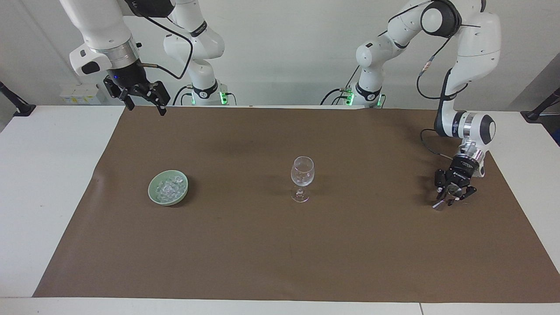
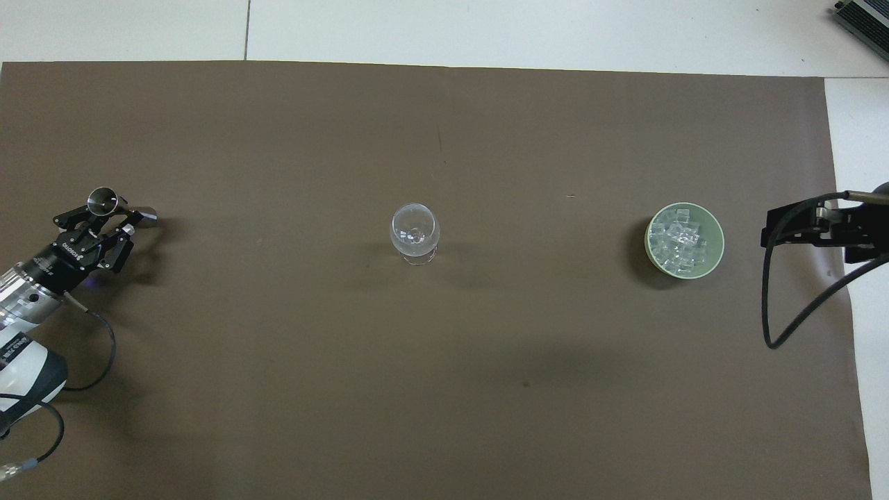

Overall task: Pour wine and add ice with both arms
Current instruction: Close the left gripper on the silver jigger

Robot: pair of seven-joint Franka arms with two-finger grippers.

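The ice (image 1: 168, 189) lies as a heap of small clear cubes in a pale green bowl (image 1: 153, 194). The bowl stands on the brown paper sheet (image 1: 280, 245) that covers most of the white table (image 1: 43, 175), toward the right arm's end of the table and about halfway between the edge nearest the robots and the edge farthest from them. No cube lies outside the bowl.

A clear stemmed wine glass (image 1: 302, 177) stands upright in the middle of the sheet, well apart from the bowl and in one line with it along the table. It looks empty.

At the left arm's end of the sheet, in the same line, stands a small silver metal jigger (image 2: 104, 202). The left gripper (image 1: 453, 194) is low at the sheet, tilted down, and its fingers are around the jigger. Whether they already press on the metal or only enclose it, I cannot tell; the jigger seems to rest on the sheet.

The right gripper (image 1: 142, 99) hangs high in the air over the middle of the sheet's edge at the right arm's end of the table. Its fingers stand wide apart and hold nothing. The right arm waits there.
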